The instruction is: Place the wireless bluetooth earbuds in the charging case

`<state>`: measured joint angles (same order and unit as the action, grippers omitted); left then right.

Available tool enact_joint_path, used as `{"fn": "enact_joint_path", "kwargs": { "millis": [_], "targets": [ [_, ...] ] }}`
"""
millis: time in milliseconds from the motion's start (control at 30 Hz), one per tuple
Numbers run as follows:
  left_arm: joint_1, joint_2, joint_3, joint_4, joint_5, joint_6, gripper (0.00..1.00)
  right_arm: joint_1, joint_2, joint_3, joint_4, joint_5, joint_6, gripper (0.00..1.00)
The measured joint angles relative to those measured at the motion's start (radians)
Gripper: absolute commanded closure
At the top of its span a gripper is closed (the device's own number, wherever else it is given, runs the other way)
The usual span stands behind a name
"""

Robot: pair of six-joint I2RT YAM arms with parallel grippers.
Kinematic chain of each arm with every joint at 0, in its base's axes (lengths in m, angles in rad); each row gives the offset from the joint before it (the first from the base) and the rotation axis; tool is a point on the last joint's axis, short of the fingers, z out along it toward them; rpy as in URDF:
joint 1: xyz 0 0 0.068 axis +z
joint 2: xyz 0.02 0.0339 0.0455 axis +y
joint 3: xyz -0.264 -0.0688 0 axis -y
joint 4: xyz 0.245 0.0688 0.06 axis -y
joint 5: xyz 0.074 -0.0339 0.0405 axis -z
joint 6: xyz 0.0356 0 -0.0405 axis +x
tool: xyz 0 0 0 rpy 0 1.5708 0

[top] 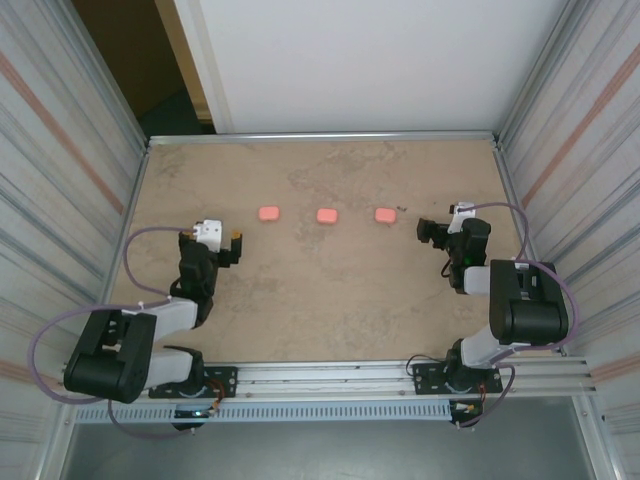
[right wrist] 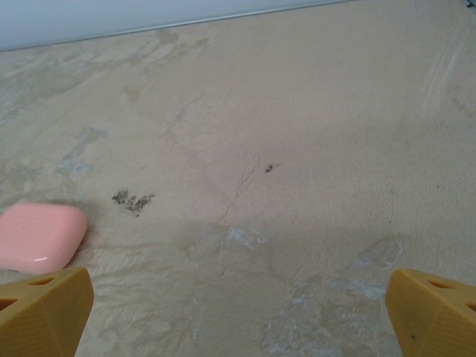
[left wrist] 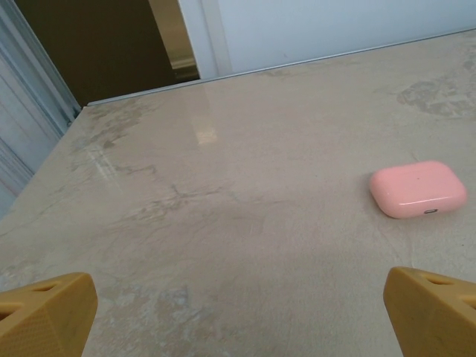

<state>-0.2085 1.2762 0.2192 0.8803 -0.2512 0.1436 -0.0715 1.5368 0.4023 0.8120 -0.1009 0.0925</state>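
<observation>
Three closed pink charging cases lie in a row across the middle of the table: left case (top: 269,213), middle case (top: 327,215), right case (top: 385,214). The earbuds are out of view. My left gripper (top: 234,247) hovers just left of and nearer than the left case, open and holding nothing. In the left wrist view that case (left wrist: 418,189) sits ahead to the right, beyond the yellow fingertips (left wrist: 46,312). My right gripper (top: 429,230) stands open and holding nothing just right of the right case, which shows at the left edge (right wrist: 37,236) of the right wrist view.
The beige stone-patterned tabletop (top: 330,300) is ringed by a metal rim and ribbed side walls (top: 60,150). A white panel (top: 370,60) stands behind the far edge, with a dark gap (top: 130,60) at the back left.
</observation>
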Motion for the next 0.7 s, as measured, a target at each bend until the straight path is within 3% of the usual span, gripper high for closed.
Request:
{"fn": "enact_joint_path", "kwargs": {
  "millis": [200,467,700],
  "targets": [
    [0.019,0.078,-0.017,0.126,0.055,0.018,0.01,0.0,0.0,0.0,0.0,0.0,0.0,0.01],
    [0.131,0.289,-0.082,0.365,0.175,-0.011,0.01,0.0,0.0,0.0,-0.003,0.0,0.0,0.01],
    [0.149,0.24,0.0,0.252,0.22,-0.036,0.01,0.0,0.0,0.0,-0.005,0.001,0.0,0.01]
  ]
}}
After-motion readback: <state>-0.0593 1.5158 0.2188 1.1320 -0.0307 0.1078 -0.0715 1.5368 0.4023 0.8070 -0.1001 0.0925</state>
